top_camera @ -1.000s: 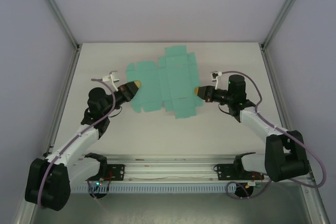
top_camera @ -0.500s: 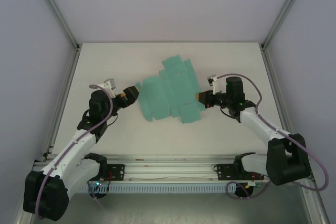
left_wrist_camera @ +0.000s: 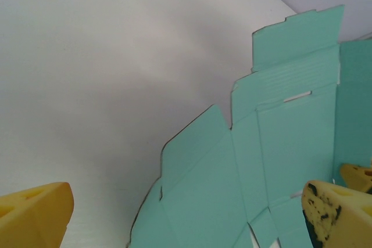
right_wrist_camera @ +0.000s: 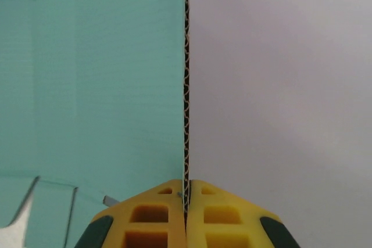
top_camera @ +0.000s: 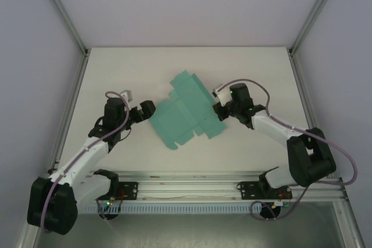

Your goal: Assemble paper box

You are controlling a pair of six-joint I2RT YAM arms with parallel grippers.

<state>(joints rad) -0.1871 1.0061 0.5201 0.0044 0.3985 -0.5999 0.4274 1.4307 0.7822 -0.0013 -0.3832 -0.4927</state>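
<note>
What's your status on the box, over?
Status: left gripper open at the paper box left edge, holding nothing. The right gripper shut on its right edge. Box unfolded, one flat sheet, skewed on table. No obstruction seen.

The white table (top_camera: 116, 68) carries the unfolded teal paper box (top_camera: 186, 111)

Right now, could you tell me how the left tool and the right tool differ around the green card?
The left tool is open, gripping nothing; the right tool is shut on the green card, pinching its edge. The left tool sits at the card's left side, the right tool at its right side. Both have yellow fingertips and point toward the card.
</note>
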